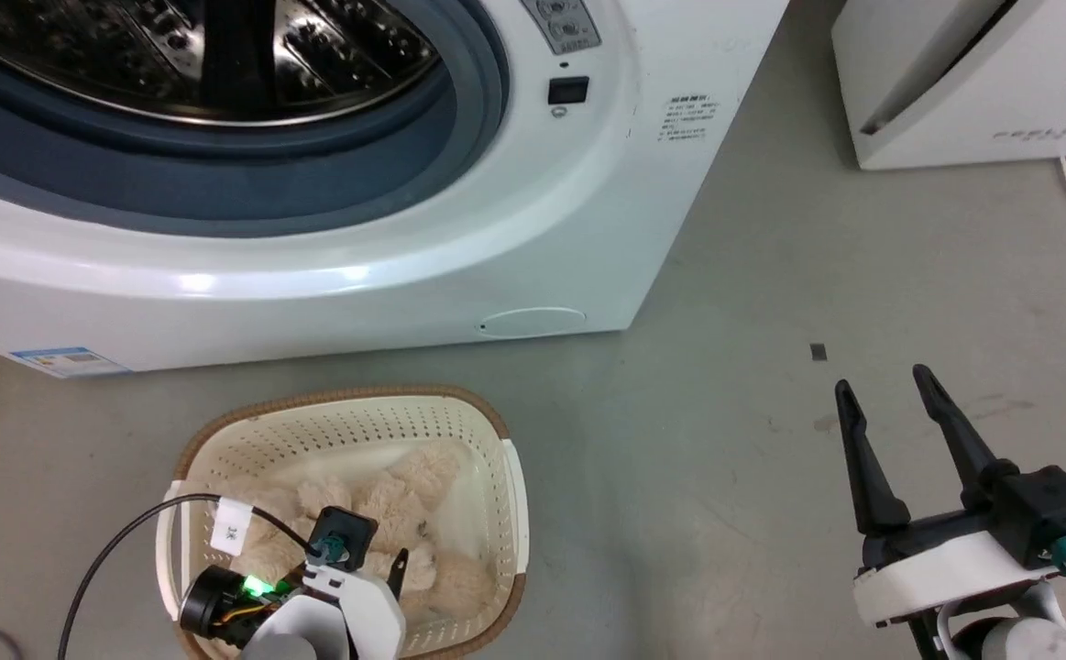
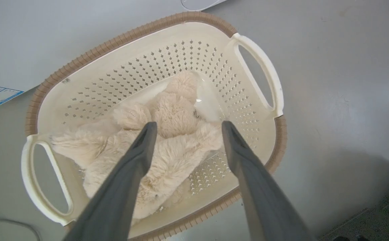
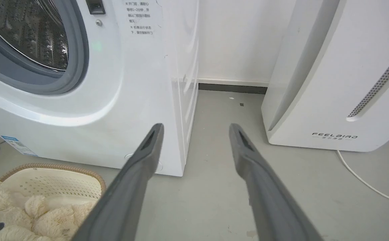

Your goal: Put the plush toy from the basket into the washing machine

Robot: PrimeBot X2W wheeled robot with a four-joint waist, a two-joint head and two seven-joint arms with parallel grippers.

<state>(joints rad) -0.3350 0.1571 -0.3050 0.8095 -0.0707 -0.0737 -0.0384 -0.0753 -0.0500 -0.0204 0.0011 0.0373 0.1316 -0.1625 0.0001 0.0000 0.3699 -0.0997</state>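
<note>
I log the plush toy [image 1: 404, 495] in the basket [image 1: 496, 431], basket on the floor [image 1: 725, 412] just before the washing machine [image 1: 533, 229] — second appliance [image 1: 972, 101] right of the machine, beyond my right gripper [image 1: 883, 378].

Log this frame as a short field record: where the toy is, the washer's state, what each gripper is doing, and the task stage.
plush toy: lying in the basket, not gripped
basket: on the floor before the washing machine
washing machine: porthole uncovered, drum visible
left gripper: open, fingers over the plush toy
right gripper: open, empty, above the floor
stage: grasp not yet made
</note>
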